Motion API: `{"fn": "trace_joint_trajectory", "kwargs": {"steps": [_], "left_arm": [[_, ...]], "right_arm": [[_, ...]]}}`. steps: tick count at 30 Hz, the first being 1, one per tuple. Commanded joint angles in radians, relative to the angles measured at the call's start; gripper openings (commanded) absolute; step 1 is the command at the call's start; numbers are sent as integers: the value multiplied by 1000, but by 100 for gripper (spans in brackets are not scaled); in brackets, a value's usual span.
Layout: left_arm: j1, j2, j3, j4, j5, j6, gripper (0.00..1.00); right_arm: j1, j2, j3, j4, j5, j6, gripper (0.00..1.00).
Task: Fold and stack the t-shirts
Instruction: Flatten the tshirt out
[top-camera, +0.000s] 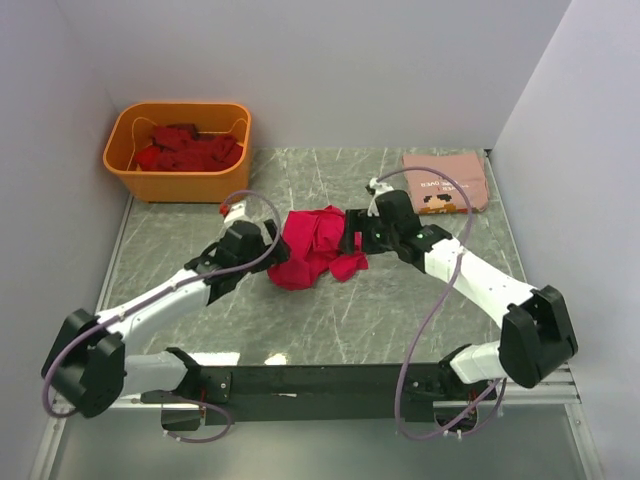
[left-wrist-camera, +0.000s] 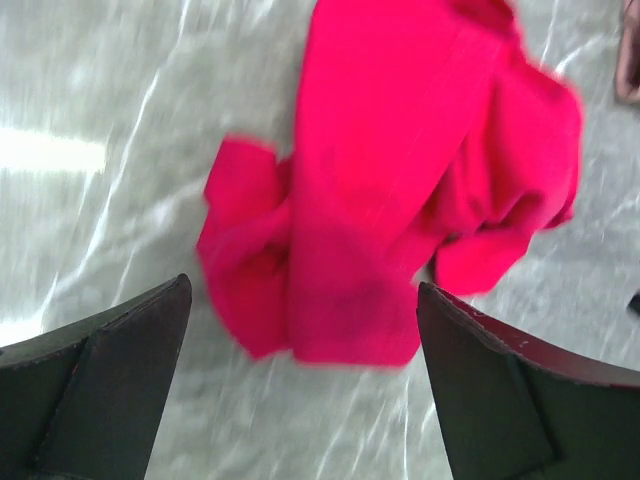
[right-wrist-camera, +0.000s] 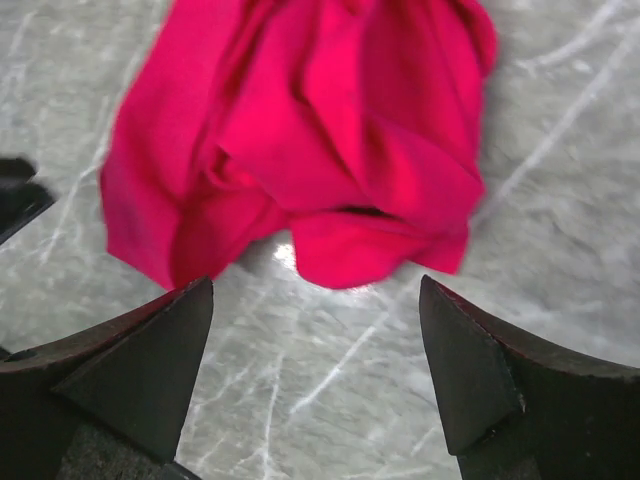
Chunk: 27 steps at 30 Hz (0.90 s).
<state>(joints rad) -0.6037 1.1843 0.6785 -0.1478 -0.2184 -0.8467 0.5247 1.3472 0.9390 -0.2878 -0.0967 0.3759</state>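
Pincer L (left-wrist-camera: 303, 287), pincer R (right-wrist-camera: 316, 283) wide open, empty, flanking crimson tee (top-camera: 310, 245).

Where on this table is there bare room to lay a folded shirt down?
Bare table at the far middle, between the orange tub and the salmon t-shirt. A wider bare patch lies nearer the bases, in front of the crimson t-shirt. Crowded: the centre, where the left claw and right claw flank that shirt.
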Motion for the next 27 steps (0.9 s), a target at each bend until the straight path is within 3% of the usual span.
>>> {"fn": "trace_joint_trajectory", "kwargs": {"steps": [1, 7, 10, 11, 13, 14, 19, 22, 27], "left_arm": [[1, 86, 108, 102, -76, 69, 99], [33, 333, 272, 108, -16, 110, 99], [35, 400, 312, 135, 27, 120, 99], [36, 425, 320, 140, 36, 121, 99], [38, 446, 345, 131, 54, 123, 99], [38, 463, 352, 123, 62, 124, 98], [38, 423, 305, 108, 102, 113, 99], [29, 324, 238, 122, 116, 92, 99], [-31, 172, 173, -11, -5, 60, 99]], "right_arm": [[1, 62, 93, 42, -67, -29, 89], [0, 240, 208, 21, -32, -46, 85], [1, 325, 265, 3, -35, -52, 74], [3, 342, 276, -4, -43, -51, 54], [1, 368, 287, -4, -35, -34, 25], [1, 366, 285, -2, -26, -31, 0], [0, 276, 231, -17, 113, -6, 0], [-2, 239, 222, -71, 201, 30, 0], [0, 161, 172, -109, 200, 58, 0]]}}
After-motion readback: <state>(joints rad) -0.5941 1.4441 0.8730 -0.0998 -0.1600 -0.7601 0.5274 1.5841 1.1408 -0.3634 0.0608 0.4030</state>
